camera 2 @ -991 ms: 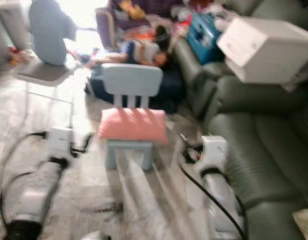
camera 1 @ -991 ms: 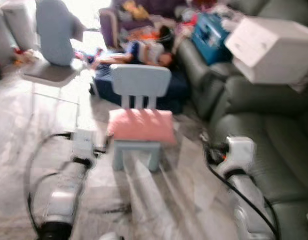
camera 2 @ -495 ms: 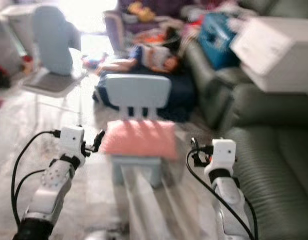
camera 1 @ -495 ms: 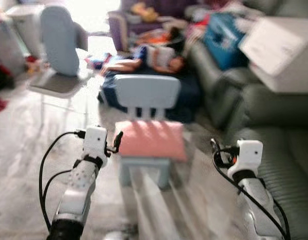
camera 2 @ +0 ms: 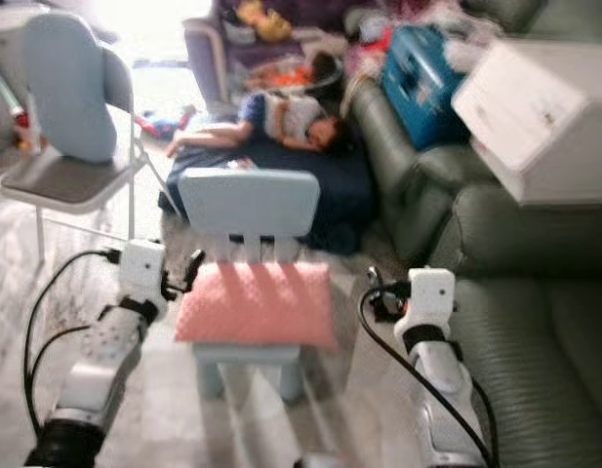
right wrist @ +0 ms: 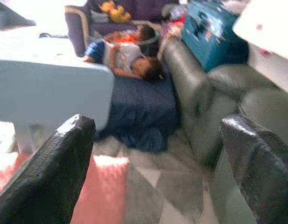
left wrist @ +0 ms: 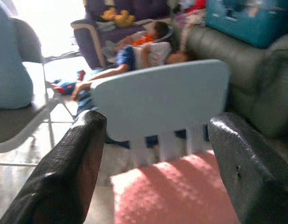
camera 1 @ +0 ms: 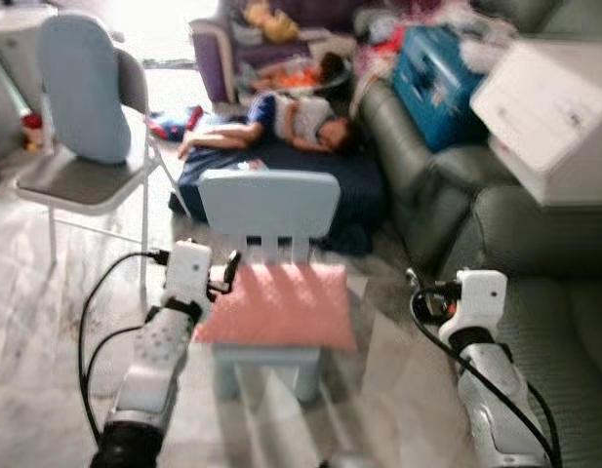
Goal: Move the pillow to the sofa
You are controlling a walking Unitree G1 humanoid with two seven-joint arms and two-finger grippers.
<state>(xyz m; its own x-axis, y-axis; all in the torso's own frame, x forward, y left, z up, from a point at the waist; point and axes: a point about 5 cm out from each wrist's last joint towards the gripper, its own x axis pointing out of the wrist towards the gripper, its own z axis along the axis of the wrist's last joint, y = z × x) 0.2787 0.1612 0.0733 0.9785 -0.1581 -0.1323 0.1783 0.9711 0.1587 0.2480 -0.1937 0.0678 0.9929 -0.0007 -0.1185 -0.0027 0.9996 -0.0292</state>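
**Pink pillow on the small blue chair, grippers either side**

Pink and flat, the pillow (camera 1: 278, 305) lay on the seat of a pale blue child's chair (camera 1: 269, 206), beside the grey-green sofa (camera 1: 535, 263). The left gripper (left wrist: 158, 182) hung at the pillow's left edge, its black fingers (left wrist: 64, 177) spread wide and holding nothing. The right gripper (right wrist: 153, 177) stood between chair and sofa, its jaws likewise wide apart and empty. Beyond the chair a person (camera 1: 281, 117) lay on a dark blue mat (camera 1: 310, 175). A white box (camera 1: 559, 112) rested on the sofa.
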